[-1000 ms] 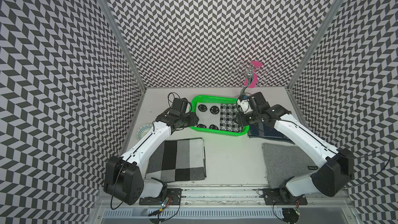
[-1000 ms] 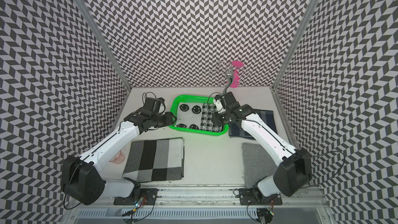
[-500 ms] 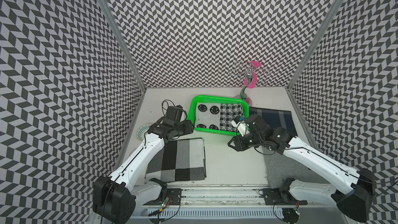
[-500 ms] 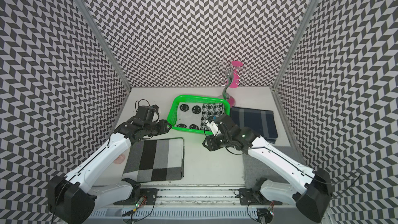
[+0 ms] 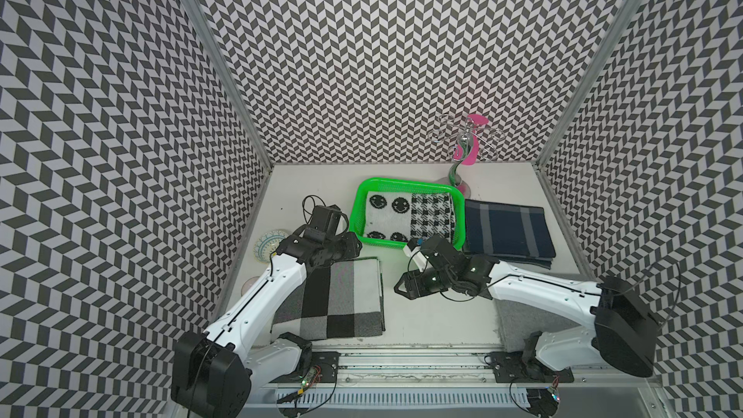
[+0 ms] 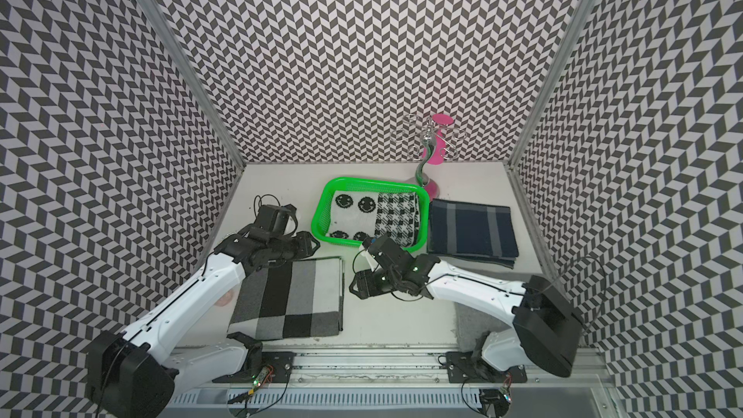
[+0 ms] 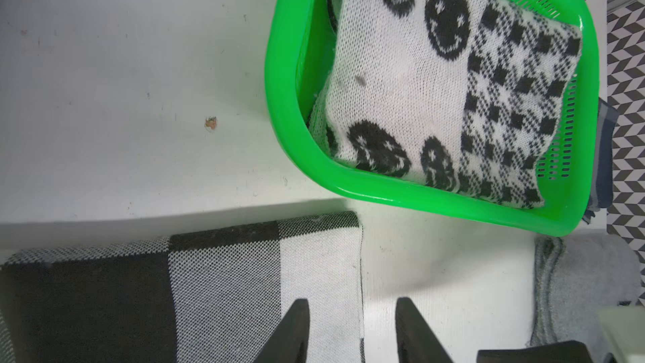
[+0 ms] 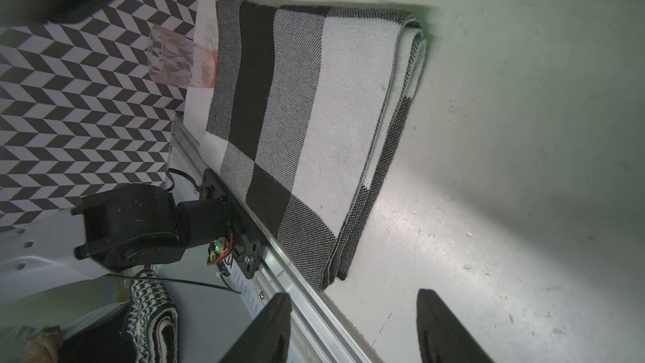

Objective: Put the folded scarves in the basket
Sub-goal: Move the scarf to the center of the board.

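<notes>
Chevron-walled booth, white table [image 5: 426, 315]. The smiley scarf [image 5: 396, 221] lies folded inside the green basket [image 5: 356, 211], filling its floor. Both arms hover nearby, left gripper [image 7: 352, 309] and right gripper [image 8: 352, 303] empty with jaws apart, probably because the placing looks finished.

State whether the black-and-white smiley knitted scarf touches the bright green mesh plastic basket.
Touching: left wrist view shows the scarf lying inside the basket, against its wall.
</notes>
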Motion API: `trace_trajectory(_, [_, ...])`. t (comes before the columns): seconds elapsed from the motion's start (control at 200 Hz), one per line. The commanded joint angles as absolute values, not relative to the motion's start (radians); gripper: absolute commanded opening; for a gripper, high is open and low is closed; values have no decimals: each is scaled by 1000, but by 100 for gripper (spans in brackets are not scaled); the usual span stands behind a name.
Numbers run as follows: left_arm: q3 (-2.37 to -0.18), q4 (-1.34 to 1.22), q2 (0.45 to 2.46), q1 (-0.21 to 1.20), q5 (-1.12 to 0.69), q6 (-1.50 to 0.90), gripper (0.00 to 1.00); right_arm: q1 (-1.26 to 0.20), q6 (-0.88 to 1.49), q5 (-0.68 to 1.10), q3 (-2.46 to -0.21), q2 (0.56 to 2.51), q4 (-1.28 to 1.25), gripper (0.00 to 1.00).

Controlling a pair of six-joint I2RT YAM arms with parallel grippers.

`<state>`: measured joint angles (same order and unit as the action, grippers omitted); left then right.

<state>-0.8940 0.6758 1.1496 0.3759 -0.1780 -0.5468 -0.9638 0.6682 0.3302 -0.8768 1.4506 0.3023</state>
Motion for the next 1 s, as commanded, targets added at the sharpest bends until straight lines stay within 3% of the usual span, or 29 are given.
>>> trace_trajectory(0.0, [-870, 662, 1128, 368, -190, -537, 44, -1006, 696, 317, -923, 1522, 194, 62])
trace_trajectory(0.786, [-832, 669, 1104, 314, -242, -443, 44, -1068, 721, 259, -1071, 1920, 142, 60])
trace_trajectory(0.876, [-831, 679, 1100, 312, -245, -434, 44, -1068, 711, 247, -1079, 1949, 150, 53])
trace_trajectory(0.966, [-824, 680, 1088, 311, -252, -432, 44, -1071, 708, 225, -1063, 1942, 162, 34])
trace_trajectory(0.996, [-821, 679, 1086, 311, -254, -434, 44, -1069, 708, 225, -1051, 1925, 166, 34])
